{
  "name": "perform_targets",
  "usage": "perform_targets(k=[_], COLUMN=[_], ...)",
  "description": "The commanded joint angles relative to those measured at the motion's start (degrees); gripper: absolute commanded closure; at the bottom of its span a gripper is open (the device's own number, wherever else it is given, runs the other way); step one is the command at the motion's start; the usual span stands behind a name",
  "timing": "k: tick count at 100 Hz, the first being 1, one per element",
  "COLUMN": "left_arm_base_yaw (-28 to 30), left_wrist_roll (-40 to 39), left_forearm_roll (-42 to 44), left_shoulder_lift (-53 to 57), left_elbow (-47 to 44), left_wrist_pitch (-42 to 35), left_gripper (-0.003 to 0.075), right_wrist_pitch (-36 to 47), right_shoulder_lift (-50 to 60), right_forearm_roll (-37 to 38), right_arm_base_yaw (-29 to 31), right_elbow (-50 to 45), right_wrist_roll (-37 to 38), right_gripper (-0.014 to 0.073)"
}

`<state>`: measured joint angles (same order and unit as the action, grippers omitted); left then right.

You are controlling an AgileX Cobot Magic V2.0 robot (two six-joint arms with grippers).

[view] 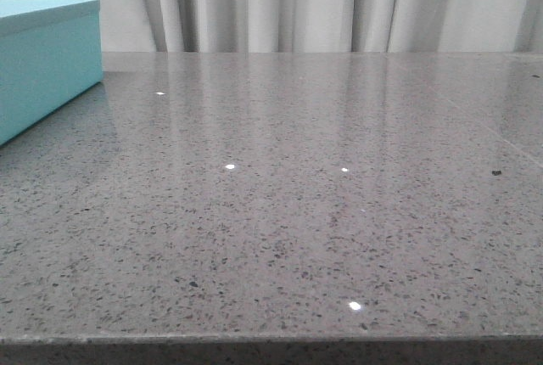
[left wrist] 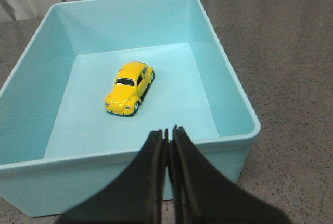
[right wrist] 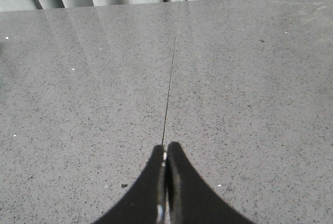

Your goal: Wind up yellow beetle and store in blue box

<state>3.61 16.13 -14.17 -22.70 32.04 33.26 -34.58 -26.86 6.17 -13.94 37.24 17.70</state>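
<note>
The left gripper (left wrist: 169, 133) has its jaws pressed together with nothing between them, the dark fingers meeting in a thin seam above the near wall of the blue box (left wrist: 237, 96). Inside that box, the yellow beetle (left wrist: 129, 87) sits on its wheels on the flat floor, roughly in the middle and apart from all four walls, its nose angled toward the near wall on the gripper's side. The right gripper (right wrist: 165, 151) likewise has its jaws closed on nothing, poised over a bare stretch of the grey speckled counter (right wrist: 250, 104), just by a fine straight seam (right wrist: 171, 73) that runs across the surface. In the front view only a corner of the box shows at the far left, standing on the counter, with pale pleated curtains (view: 322, 4) hanging behind.
</note>
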Motion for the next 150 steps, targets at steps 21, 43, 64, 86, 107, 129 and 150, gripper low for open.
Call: perform_targets(k=[21,43,64,86,107,129,150], left_arm_base_yaw=[-0.1,-0.1,-0.1,-0.1,-0.1,-0.1,-0.1], left_wrist_roll=[-0.5,-0.5,-0.5,-0.5,-0.5,-0.5,-0.5], left_forearm_roll=[-1.3,-1.3,-2.1,-2.4,-2.4,-2.4,-2.4], left_shoulder_lift=[4.7,7.5,10.7,10.9,10.9,10.9,10.9], left_elbow=[-2.1,-4.3,-5.9,-5.9,-5.9,-5.9,-5.9], left_wrist_pitch=[-5.0,-5.0,-5.0,-5.2,-5.2,-5.2,-5.2], left_gripper=[0.0739,0.0739,0.0739,0.0739,0.0739,0.0739,0.0739], right_wrist_pitch=[7.3,7.3,7.5,7.3,7.2,7.2,7.2], right_shoulder_lift=[5.3,8.4,9.5,9.5,9.5,9.5,9.5], right_forearm_roll=[0.9,1.0,1.3,1.3,1.3,1.3,1.3], right_arm_base_yaw=[0.0,0.0,0.0,0.0,0.0,0.0,0.0], right_elbow=[-2.9,-4.6,-5.7,-5.7,-5.7,-5.7,-5.7], right_wrist_roll=[-0.7,-0.7,-0.7,-0.7,-0.7,-0.7,-0.7], right_gripper=[0.0661,0.0661,0.0661,0.0661,0.0661,0.0661,0.0661])
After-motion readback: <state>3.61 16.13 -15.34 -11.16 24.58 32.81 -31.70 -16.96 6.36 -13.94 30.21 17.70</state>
